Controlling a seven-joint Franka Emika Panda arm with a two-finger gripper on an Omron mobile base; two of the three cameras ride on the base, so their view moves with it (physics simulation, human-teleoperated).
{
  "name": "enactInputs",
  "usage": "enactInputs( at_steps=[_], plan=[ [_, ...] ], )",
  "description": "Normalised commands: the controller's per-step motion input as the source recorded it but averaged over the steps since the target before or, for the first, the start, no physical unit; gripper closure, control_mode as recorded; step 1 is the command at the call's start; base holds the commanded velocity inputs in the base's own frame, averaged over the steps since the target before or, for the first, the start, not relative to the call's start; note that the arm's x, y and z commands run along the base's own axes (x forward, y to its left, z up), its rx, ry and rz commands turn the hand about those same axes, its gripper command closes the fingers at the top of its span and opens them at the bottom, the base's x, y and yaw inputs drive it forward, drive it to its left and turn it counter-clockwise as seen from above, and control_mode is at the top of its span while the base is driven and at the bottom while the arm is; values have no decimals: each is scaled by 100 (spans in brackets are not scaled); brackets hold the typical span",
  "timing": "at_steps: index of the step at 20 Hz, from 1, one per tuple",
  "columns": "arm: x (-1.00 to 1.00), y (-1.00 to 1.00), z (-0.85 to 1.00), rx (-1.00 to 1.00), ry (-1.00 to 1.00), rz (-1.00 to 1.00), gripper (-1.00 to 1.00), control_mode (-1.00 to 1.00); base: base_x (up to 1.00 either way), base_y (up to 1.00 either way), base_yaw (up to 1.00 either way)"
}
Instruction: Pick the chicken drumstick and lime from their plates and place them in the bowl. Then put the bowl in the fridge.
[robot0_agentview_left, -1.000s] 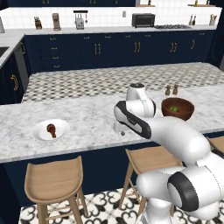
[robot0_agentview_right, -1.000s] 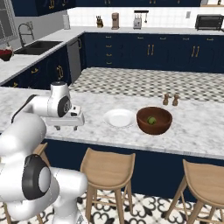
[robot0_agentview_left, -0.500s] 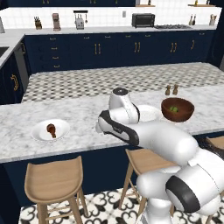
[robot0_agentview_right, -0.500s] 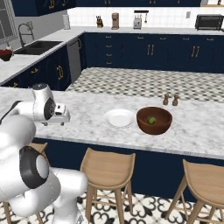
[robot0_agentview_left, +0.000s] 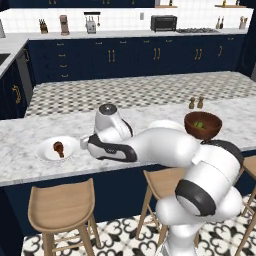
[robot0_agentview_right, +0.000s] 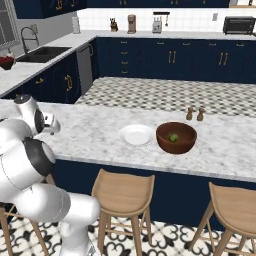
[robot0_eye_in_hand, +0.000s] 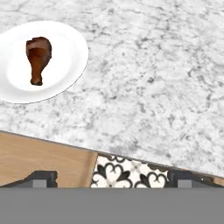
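Worktop (robot0_agentview_left: 30, 165) is grey-white veined marble, glossy, forming a long island

2 plates, both round, plain white, shallow with raised rims: one (robot0_agentview_left: 47, 151) toward the left end in the left base view, holding the chicken drumstick (robot0_agentview_left: 58, 148); the other (robot0_agentview_right: 136, 135) is bare, just beside the bowl (robot0_agentview_right: 176, 137) on its sink side

1 bowl: deep, round, dark reddish-brown with a wood-like finish. The lime (robot0_agentview_right: 173, 137) sits inside it, small, round, smooth yellowish-green

1 drumstick: reddish-brown, bulbous meaty end tapering to a thin bone stub. In the hand view its long axis runs roughly top to bottom, meaty end up, bone stub down, and it lies about at the plate's centre. In the left base view the stub points toward the near edge of the worktop

Jaws (robot0_eye_in_hand: 111, 179) are spread fully wide and hold nothing; the two dark tips show at the bottom of the hand view, well apart from the drumstick plate, which sits upper left there. In the left base view the hand hangs above the worktop just to the right of that plate

2 small brown shakers (robot0_agentview_right: 195, 114) stand side by side behind the bowl

Tan wooden stools (robot0_agentview_right: 123, 189) with curved seats line the near side; patterned black-and-white tile floor (robot0_eye_in_hand: 131, 172) below
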Motion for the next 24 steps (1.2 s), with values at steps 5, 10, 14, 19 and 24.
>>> enactInputs(
  at_steps=[5,10,14,19,24],
  plan=[
    [0,100,12,3,-16,0,-100,-100,0,0,0],
    [30,67,13,7,2,0,-100,-100,0,0,0],
    [25,44,1,5,20,0,-100,-100,0,0,0],
    [22,13,-34,1,10,0,-100,-100,0,0,0],
    [57,23,-25,0,9,0,-100,-100,0,0,0]
  ],
)
